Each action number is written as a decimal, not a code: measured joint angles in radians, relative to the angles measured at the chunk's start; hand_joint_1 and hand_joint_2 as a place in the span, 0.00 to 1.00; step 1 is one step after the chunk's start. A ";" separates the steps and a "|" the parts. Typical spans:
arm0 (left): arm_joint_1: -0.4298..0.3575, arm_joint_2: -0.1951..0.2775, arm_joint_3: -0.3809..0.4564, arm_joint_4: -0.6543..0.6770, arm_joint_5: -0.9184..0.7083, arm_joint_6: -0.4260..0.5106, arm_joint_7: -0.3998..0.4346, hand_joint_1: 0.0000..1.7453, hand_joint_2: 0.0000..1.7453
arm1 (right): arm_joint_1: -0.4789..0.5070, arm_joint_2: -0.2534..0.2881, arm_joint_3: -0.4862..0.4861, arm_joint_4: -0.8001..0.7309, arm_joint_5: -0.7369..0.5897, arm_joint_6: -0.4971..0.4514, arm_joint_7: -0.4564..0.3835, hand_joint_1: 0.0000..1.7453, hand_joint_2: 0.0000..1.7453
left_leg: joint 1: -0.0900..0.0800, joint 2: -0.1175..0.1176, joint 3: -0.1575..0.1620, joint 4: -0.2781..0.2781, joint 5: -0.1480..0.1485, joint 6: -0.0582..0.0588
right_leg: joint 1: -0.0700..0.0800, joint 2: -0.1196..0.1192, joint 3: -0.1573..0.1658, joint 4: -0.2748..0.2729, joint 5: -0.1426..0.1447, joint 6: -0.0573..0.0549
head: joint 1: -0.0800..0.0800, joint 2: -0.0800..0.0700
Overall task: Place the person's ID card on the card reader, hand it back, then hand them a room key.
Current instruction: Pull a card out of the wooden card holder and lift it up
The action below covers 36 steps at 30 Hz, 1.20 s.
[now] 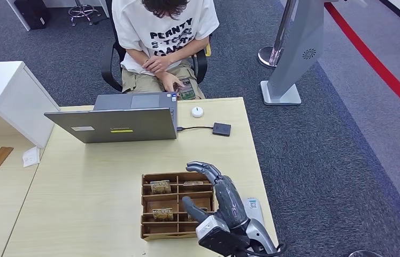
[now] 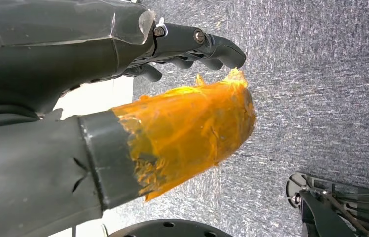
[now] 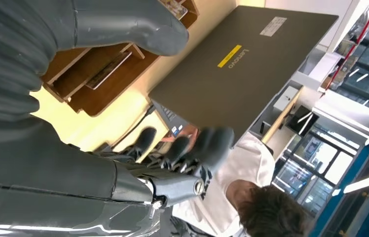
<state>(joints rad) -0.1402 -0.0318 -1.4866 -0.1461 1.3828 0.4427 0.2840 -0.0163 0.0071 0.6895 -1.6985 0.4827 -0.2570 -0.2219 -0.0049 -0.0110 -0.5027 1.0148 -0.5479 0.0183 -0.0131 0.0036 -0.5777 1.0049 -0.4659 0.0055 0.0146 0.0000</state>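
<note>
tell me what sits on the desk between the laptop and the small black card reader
In the head view, a thin black cable runs from the laptop to the card reader; a small white round puck lies just beyond it. Otherwise bare desk.

Your right hand [image 1: 216,201] is dark grey with a dull sheen, its fingers built of jointed segments above a thick, smooth thumb [image 1: 193,210]. At the wrist sits a silver block, and a black cable loops out at about 5 o'clock from it. In the right wrist view the ribbed cover [image 3: 10,59] is grey, and a bright screw head shows where a finger meets the palm.

Your left hand [image 2: 123,98] has glossy dark fingers [image 2: 212,49] with two silver screws at the knuckles. Its thumb [image 2: 182,131] is wrapped in crinkled orange tape, ending at a plain grey band; behind that, the matte grey cover carries small creases.
</note>
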 joint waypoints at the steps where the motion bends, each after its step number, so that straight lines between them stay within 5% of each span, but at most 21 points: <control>1: 0.000 0.000 0.000 0.000 0.000 0.000 0.000 0.00 0.00 | -0.002 -0.001 0.002 0.001 0.013 -0.007 0.003 1.00 1.00 | 0.000 0.000 0.000 0.000 0.000 0.000 | 0.000 0.000 0.000 0.000 0.000 0.000 | 0.000 0.000; 7: 0.000 0.000 0.000 0.000 0.002 0.000 0.000 0.00 0.00 | -0.009 -0.004 0.010 0.007 0.051 -0.024 0.013 0.90 1.00 | 0.000 0.000 0.000 0.000 0.000 0.000 | 0.000 0.000 0.000 0.000 0.000 0.000 | 0.000 0.000; 19: 0.000 -0.002 0.000 0.000 0.009 0.000 0.001 0.00 0.00 | -0.015 -0.013 0.028 0.014 0.242 -0.111 0.052 0.37 1.00 | 0.000 0.000 0.000 0.000 0.000 0.000 | 0.000 0.000 0.000 0.000 0.000 0.000 | 0.000 0.000; 29: 0.000 -0.004 0.000 0.000 0.011 -0.001 0.001 0.00 0.00 | -0.031 -0.023 0.056 0.041 0.420 -0.167 0.109 0.39 1.00 | 0.000 0.000 0.000 0.000 0.000 0.000 | 0.000 0.000 0.000 0.000 0.000 0.000 | 0.000 0.000; 36: 0.000 -0.004 0.000 0.000 0.013 -0.001 0.001 0.00 0.00 | -0.041 -0.029 0.069 0.058 0.459 -0.179 0.126 0.53 1.00 | 0.000 0.000 0.000 0.000 0.000 0.000 | 0.000 0.000 0.000 0.000 0.000 0.000 | 0.000 0.000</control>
<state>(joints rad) -0.1406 -0.0359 -1.4866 -0.1461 1.3962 0.4421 0.2846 -0.0574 -0.0215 0.7586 -1.6401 0.9417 -0.4359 -0.0959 -0.0049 -0.0110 -0.5027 1.0148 -0.5478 0.0183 -0.0132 0.0036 -0.5777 1.0049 -0.4659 0.0055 0.0147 0.0000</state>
